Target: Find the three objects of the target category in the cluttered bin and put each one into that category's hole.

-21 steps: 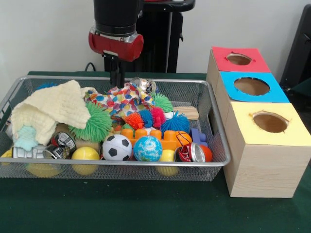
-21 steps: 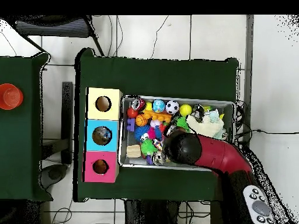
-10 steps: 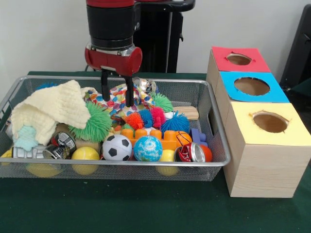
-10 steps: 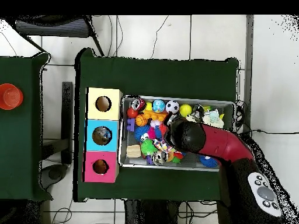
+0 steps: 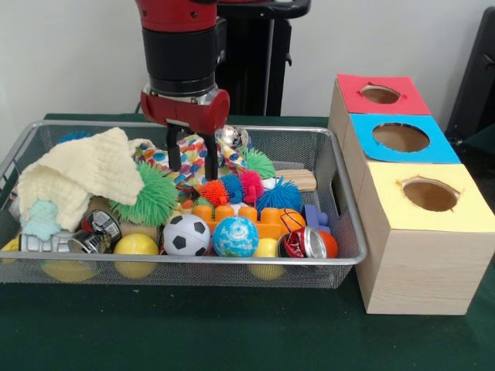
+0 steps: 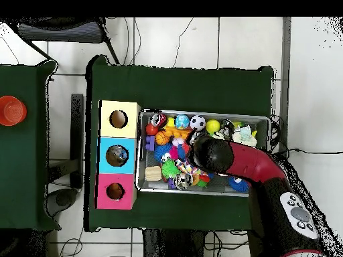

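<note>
Two fingers of the gripper (image 5: 192,163) hang spread apart over the polka-dot cloth (image 5: 190,158), inside the mesh bin (image 5: 340,232), just beyond the orange spiky ball (image 5: 214,192).

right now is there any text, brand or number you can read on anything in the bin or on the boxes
None can be read.
Cans: the red can and the dark can carry printing, too blurred to read.
Globe ball: blue pattern only, no legible words.
Soccer ball: patches only.
Boxes: red top, blue top and yellow top are plain, unmarked.
</note>
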`<state>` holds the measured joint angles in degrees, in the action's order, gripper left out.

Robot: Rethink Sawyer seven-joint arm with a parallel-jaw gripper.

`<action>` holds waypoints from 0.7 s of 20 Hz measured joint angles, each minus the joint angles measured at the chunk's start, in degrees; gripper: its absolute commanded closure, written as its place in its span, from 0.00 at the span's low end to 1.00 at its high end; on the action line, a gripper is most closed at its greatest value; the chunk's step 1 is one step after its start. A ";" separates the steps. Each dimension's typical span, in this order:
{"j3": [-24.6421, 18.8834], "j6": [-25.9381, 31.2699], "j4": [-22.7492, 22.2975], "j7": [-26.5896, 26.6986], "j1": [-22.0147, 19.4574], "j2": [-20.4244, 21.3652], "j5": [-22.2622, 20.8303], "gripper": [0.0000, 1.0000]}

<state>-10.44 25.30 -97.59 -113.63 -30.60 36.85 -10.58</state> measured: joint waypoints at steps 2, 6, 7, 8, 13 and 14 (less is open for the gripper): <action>0.01 -0.04 0.26 0.00 0.01 -0.56 -0.28 0.00; 0.26 -0.05 1.82 0.00 0.36 -3.11 -2.80 0.00; 0.36 -0.05 2.32 0.00 0.48 -3.80 -3.56 0.00; 0.44 -0.05 2.91 0.00 0.62 -4.52 -4.42 0.00; 0.92 -0.06 5.56 0.00 1.27 -7.82 -8.08 0.00; 1.01 -0.06 5.95 0.00 1.38 -8.30 -8.55 0.00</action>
<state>-9.43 25.24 -91.64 -113.63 -29.22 28.54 -19.13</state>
